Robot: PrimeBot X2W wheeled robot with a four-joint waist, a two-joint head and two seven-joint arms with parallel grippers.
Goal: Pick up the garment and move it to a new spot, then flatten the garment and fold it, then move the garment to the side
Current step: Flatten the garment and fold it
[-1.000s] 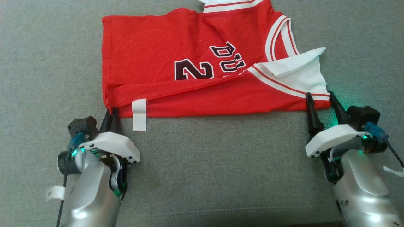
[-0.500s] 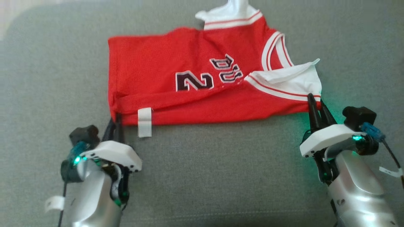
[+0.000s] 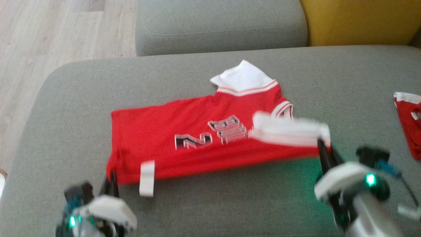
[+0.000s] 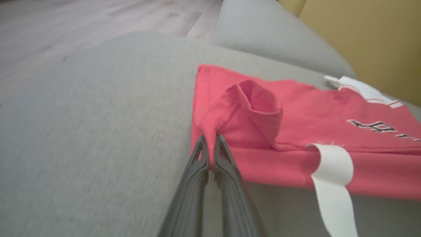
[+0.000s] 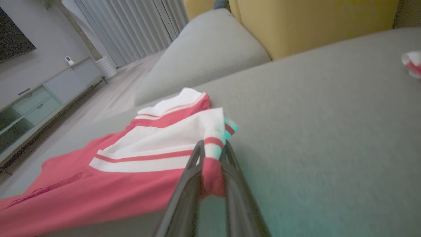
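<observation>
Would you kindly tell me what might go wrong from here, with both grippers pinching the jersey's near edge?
The left gripper pinches only a small tuft of the garment at its hem corner, so it may slip on lifting. The right gripper holds bunched striped trim, so that folded flap may unfold. A smaller red-and-white cloth lies to the right; moving there may tangle them.

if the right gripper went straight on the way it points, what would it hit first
The garment itself: the right gripper is shut on its striped corner, with the white fold just ahead; beyond that, probably the grey sofa seat.
</observation>
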